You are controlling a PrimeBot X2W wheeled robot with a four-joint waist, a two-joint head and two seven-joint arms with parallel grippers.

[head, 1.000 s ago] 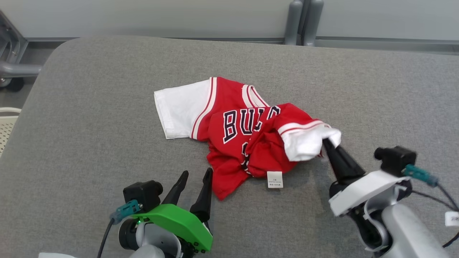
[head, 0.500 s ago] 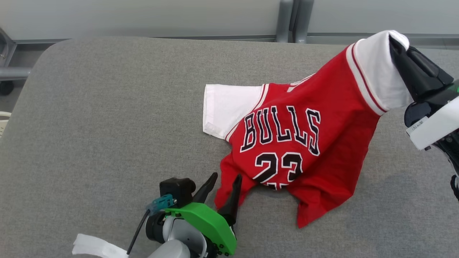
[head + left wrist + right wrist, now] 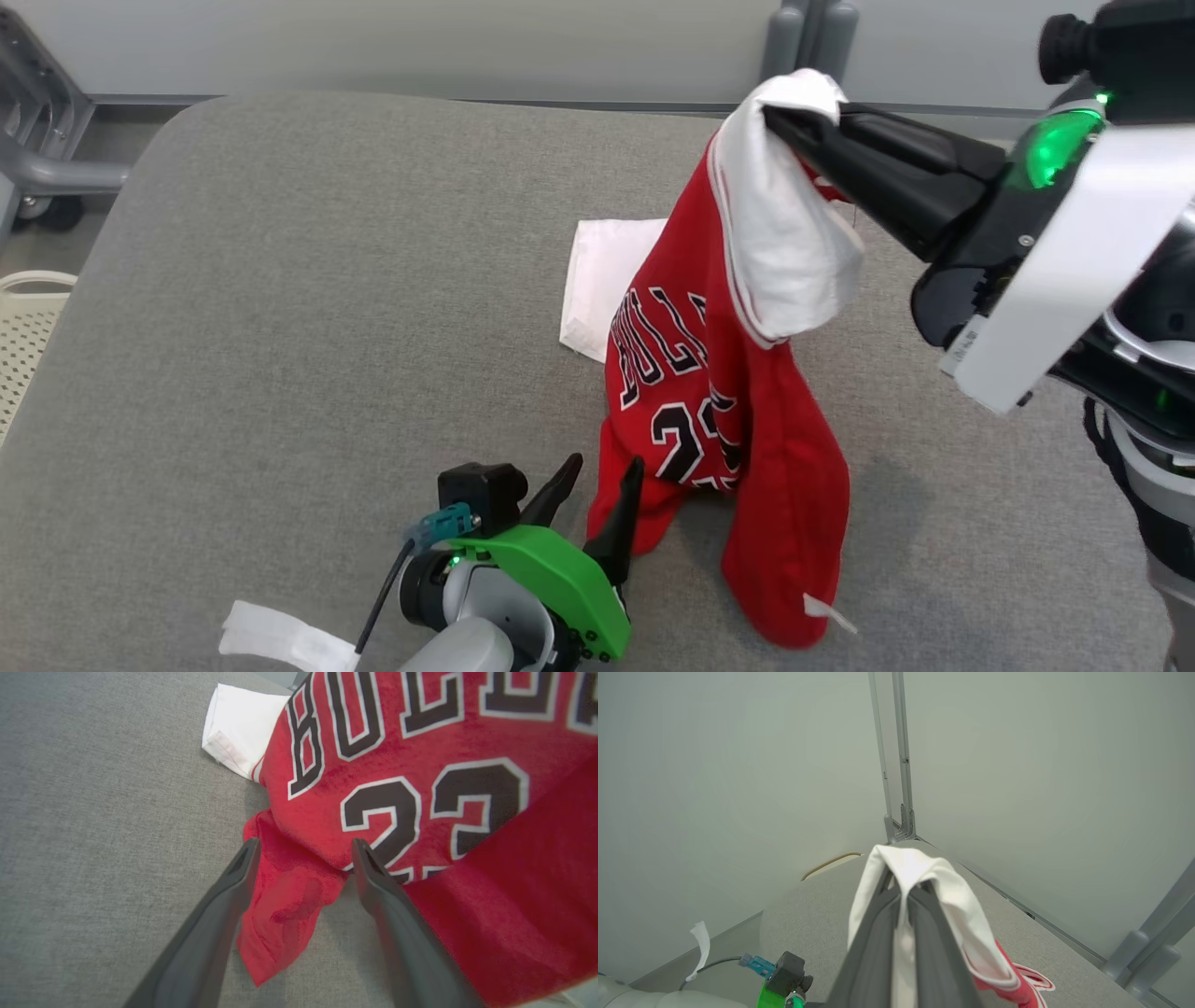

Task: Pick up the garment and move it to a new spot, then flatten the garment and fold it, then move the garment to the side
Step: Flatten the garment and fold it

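Item: red jersey (image 3: 695,373), hanging from one white sleeve (image 3: 784,233). Its lower hem and other sleeve (image 3: 602,280) rest on the grey padded table (image 3: 280,327), right of centre.

Right gripper (image 3: 773,114): I have it pinched fully closed on that sleeve and held high, which I judge lets the cloth unfurl for the move.

Left gripper (image 3: 606,461): jaws wide apart and holding nothing. It sits low with the near hem corner between its fingers, probably placed to take that corner.

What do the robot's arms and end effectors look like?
Left end effector: two long dark tapered fingers, green bracket, black camera, teal cable plug, pale grey forearm. Right end effector: same dark fingers, white bracket, black camera, glowing green light.
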